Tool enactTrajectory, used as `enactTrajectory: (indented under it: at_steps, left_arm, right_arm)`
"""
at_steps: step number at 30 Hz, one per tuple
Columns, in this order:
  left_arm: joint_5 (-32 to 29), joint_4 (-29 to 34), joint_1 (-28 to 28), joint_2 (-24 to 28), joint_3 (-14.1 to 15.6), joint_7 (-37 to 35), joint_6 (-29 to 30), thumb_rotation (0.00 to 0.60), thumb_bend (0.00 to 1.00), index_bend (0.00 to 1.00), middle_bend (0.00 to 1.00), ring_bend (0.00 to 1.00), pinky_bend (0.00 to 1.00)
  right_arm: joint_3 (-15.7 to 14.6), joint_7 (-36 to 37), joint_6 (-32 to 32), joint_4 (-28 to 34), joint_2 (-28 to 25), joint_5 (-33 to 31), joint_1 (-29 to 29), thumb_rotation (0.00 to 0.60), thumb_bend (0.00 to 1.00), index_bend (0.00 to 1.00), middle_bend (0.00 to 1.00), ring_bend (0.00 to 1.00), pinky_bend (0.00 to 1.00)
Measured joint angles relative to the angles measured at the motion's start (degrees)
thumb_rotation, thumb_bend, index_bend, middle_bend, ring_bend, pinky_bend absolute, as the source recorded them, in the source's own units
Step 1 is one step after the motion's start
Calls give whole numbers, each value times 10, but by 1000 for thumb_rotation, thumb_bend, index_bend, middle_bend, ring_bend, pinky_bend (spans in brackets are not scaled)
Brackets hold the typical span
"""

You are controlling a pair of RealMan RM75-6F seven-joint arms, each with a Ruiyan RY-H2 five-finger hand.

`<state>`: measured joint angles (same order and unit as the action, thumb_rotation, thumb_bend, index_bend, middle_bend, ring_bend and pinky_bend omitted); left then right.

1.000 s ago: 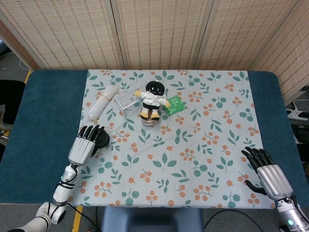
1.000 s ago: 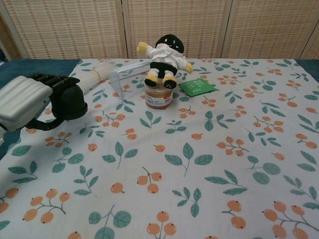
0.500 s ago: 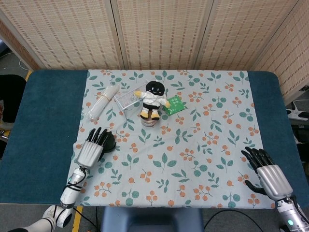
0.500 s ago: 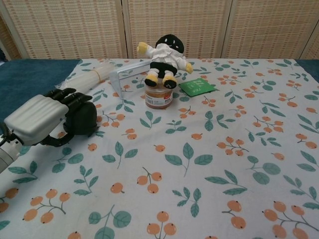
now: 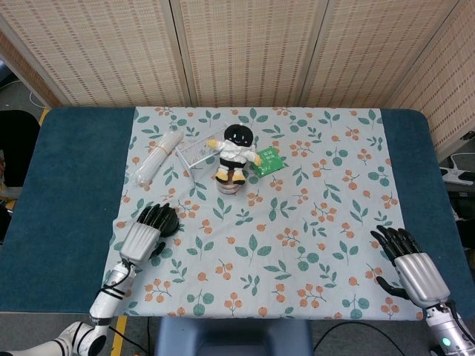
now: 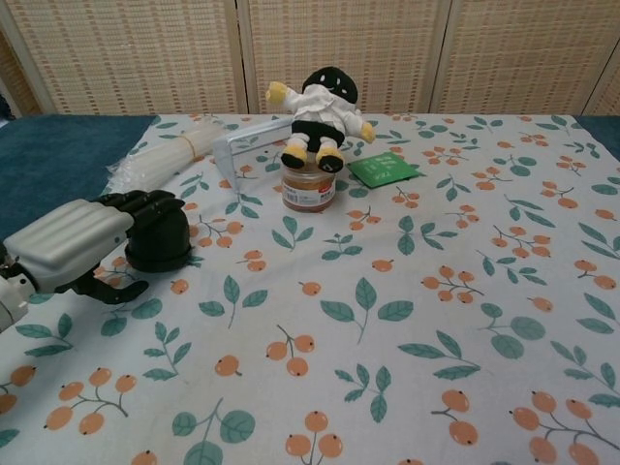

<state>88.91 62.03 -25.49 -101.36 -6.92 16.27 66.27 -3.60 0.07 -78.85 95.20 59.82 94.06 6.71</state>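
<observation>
The left hand (image 6: 82, 247) rests its fingers over a black round object (image 6: 160, 240) on the bench (image 5: 67, 170); the right hand (image 5: 412, 267) lies empty, fingers spread.

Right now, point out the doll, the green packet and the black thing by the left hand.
doll (image 6: 320, 108), chest view, white shirt.
green packet (image 6: 384, 169), chest view, middle.
black thing (image 6: 161, 242), chest view, front side.

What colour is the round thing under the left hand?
Black, clearest in the chest view.
</observation>
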Motion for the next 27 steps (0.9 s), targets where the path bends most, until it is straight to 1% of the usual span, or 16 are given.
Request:
enactTrajectory:
  at_steps: [4,7,8,11,17,22,25,27]
  left_arm:
    - [-13,92,5,49,6,6,-7,600,339,0,0,0,120]
    - [-16,136,8,79,9,-7,0,600,338,0,0,0,120]
    - [-16,141,8,85,10,-12,4,600,338,0,0,0,120]
    - [-23,141,5,89,8,-20,4,600,338,0,0,0,119]
    - [-56,143,-18,100,0,-32,-47,600,336,0,0,0,118]
    - [-67,130,-37,101,-2,-30,-65,600,353,0,2,4,109]
    - [-68,124,-41,98,-2,-38,-63,600,361,1,31,30,109]
    - [-70,123,-44,98,-1,-40,-66,600,360,30,74,70,107]
  right_arm:
    - [0,-2,1,1,0,0,0,600,185,0,0,0,0]
    - [-1,-3,1,1,1,1,0,600,185,0,0,0,0]
    - [-1,-3,1,1,1,1,0,600,185,0,0,0,0]
    - [-1,-3,-1,1,0,2,-1,600,185,0,0,0,0]
    - [-2,-6,-2,2,1,3,-2,600,185,0,0,0,0]
    - [-1,-7,-4,3,1,1,-3,600,185,0,0,0,0]
    - [-1,-6,-5,3,0,2,-3,600,185,0,0,0,0]
    - [0,-5,-7,3,0,1,-4,600,185,0,0,0,0]
